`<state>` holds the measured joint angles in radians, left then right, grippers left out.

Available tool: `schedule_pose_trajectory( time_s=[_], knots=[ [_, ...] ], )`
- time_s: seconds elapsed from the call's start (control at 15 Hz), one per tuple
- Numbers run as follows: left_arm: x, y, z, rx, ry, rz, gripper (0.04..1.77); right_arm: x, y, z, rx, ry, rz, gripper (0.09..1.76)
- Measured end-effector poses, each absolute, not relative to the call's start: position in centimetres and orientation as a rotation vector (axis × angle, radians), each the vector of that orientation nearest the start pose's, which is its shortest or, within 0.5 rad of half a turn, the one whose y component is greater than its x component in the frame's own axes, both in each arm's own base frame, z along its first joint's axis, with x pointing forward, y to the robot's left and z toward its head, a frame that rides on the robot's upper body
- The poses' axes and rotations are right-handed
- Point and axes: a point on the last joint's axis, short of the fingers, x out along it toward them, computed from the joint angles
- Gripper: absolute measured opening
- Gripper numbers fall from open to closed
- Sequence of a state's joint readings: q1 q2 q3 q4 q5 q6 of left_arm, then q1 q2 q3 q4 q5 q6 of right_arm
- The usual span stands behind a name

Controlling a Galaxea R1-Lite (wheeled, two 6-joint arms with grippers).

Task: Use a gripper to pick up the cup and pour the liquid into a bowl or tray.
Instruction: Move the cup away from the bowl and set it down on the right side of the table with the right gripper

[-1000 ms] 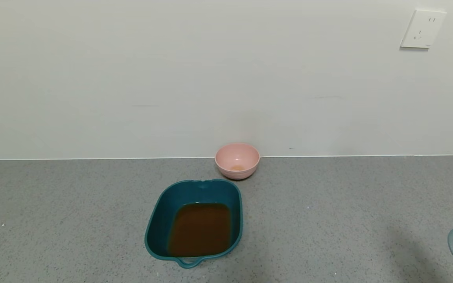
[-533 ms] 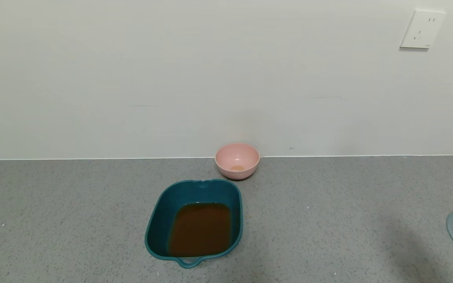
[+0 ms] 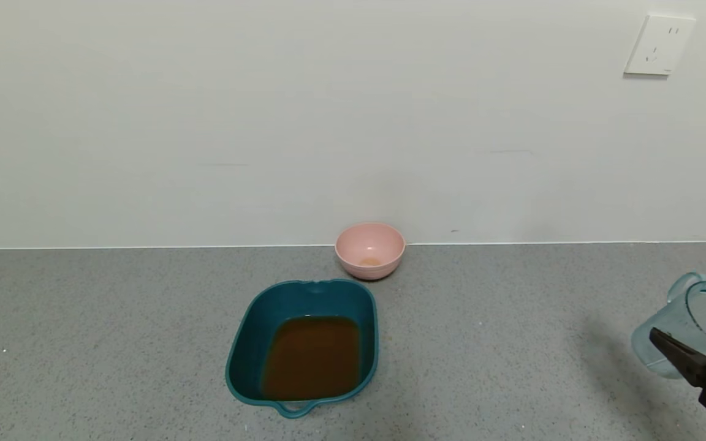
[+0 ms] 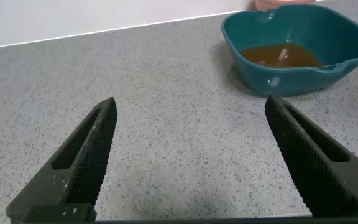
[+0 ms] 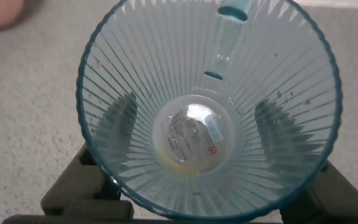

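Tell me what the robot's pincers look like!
The left pincer has two long black fingers, wedge-shaped, with bumpy ridged pads on their inner faces. The right pincer is black too, with a pointed ridged finger and a small white label with markings on the block behind it. No cables or sleeves show in these views.

tray (image 3: 239, 343) at centre – liquid (image 3: 311, 357) in it, bowl (image 3: 369, 250) behind, cup (image 3: 690, 321) far right

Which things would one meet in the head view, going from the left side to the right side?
Teal tray holding the brown liquid → pink bowl → ribbed cup, held in the right gripper → wall socket, high on the wall.
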<state>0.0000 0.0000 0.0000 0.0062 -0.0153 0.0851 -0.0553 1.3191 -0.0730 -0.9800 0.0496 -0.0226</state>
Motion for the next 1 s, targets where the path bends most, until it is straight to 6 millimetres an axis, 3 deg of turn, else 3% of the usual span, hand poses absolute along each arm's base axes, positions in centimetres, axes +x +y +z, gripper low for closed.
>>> schedule_pose_trajectory(
  time_s=[0.27,0.6,0.93,1.0],
  knots=[
    [-2.3,0.0,7.5,0.085,0.005,-0.016,1.72,16.9,-0.8,9.1,0.001,0.430,0.001,1.33],
    [-2.3,0.0,7.5,0.085,0.005,-0.015,1.72,17.7,-0.5,6.6,-0.003,0.525,0.024,1.33],
    [-2.3,0.0,7.5,0.085,0.005,-0.016,1.72,17.8,-0.3,5.9,-0.001,0.567,0.031,1.33],
    [-2.3,0.0,7.5,0.085,0.005,-0.016,1.72,17.8,-0.3,5.9,0.000,0.568,0.031,1.40]
  ],
)
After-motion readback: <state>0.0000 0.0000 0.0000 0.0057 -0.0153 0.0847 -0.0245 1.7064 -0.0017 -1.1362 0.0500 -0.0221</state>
